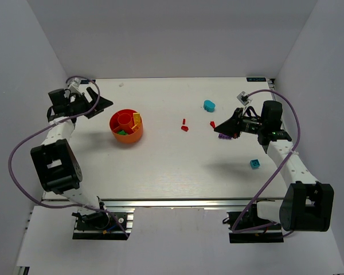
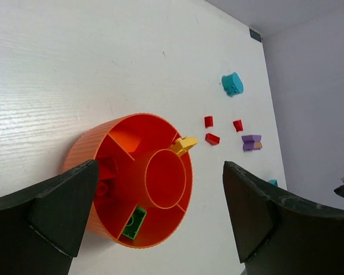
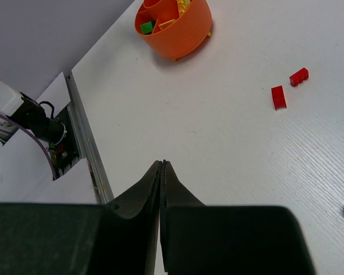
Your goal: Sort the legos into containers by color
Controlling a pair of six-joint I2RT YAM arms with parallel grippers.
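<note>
The orange-red bowl (image 1: 116, 129) stands left of the table's middle, split into compartments around a raised centre ring. A green lego (image 2: 132, 223), a red one (image 2: 103, 184) and a yellow one (image 2: 183, 145) on the rim are in it. My left gripper (image 1: 102, 107) hangs open just behind and left of the bowl (image 2: 83, 152), nothing between its fingers (image 2: 63, 212). Three red legos (image 1: 184, 128), a purple one (image 1: 223, 136) and a cyan one (image 1: 209, 105) lie loose on the table. My right gripper (image 1: 217, 127) is shut and empty, its tip (image 3: 162, 162) above bare table beside the purple lego.
A small blue-cyan brick (image 1: 255, 164) lies near the right arm's forearm. Grey walls close in the table on three sides. A metal rail (image 3: 86, 137) runs along the near edge. Two of the red legos (image 3: 278, 96) show ahead of the right gripper.
</note>
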